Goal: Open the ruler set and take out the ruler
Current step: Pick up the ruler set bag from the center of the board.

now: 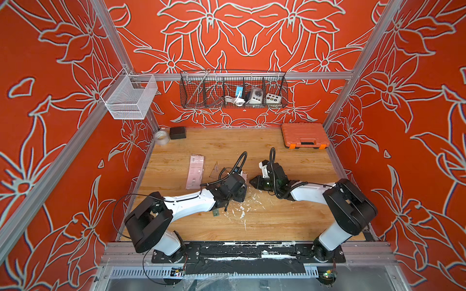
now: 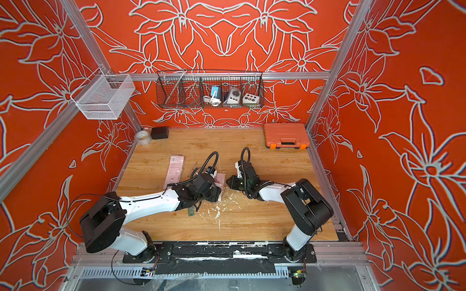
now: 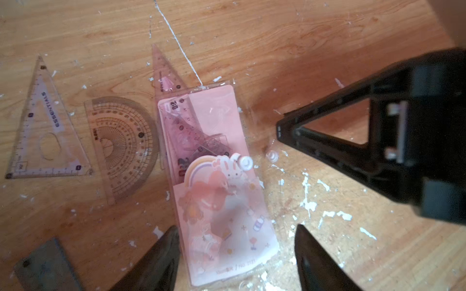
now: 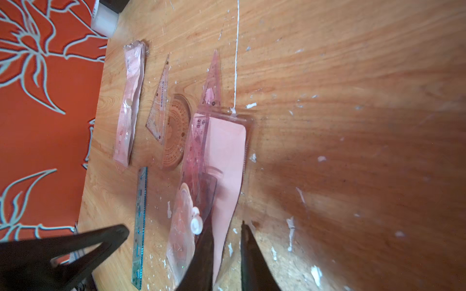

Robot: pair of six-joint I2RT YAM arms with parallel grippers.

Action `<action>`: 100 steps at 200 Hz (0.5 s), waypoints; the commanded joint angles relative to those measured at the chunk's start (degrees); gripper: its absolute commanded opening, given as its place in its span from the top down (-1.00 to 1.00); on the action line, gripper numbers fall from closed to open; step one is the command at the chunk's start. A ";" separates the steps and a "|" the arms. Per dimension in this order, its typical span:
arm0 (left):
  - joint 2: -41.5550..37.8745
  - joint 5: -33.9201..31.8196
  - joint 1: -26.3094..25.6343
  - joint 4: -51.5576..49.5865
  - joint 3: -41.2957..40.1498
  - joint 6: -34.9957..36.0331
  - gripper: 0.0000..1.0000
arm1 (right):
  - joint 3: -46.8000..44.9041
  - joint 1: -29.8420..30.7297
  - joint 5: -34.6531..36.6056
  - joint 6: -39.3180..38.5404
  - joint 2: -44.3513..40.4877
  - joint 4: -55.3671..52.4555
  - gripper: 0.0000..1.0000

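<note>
Left pincer spread astride pink clear-plastic ruler pouch, right pincer slightly parted — pouch likely light, slick, floppy — pinch stiff pink ruler end at its mouth.

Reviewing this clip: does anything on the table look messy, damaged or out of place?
Yes. White flecks litter the wooden table around the pink ruler pouch, like chipped paint. A pink set square pokes out of the pouch's end, neither fully in nor out.
</note>
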 commanded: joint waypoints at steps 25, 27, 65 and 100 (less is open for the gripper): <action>3.29 4.43 4.17 -0.78 -0.05 -0.17 -0.41 | 3.13 -0.79 -0.46 -3.43 1.43 -10.89 0.21; 3.41 4.31 4.17 -0.89 -0.04 -0.05 -0.40 | 3.27 -0.74 -0.79 -3.43 1.75 -10.85 0.20; 4.24 3.81 4.16 -0.21 -0.89 0.44 -0.42 | 4.30 -0.66 -6.90 -1.69 7.24 -7.30 0.20; 3.97 3.69 4.17 1.18 -2.09 0.21 -0.43 | 4.64 -0.68 -9.89 0.66 11.70 -2.81 0.46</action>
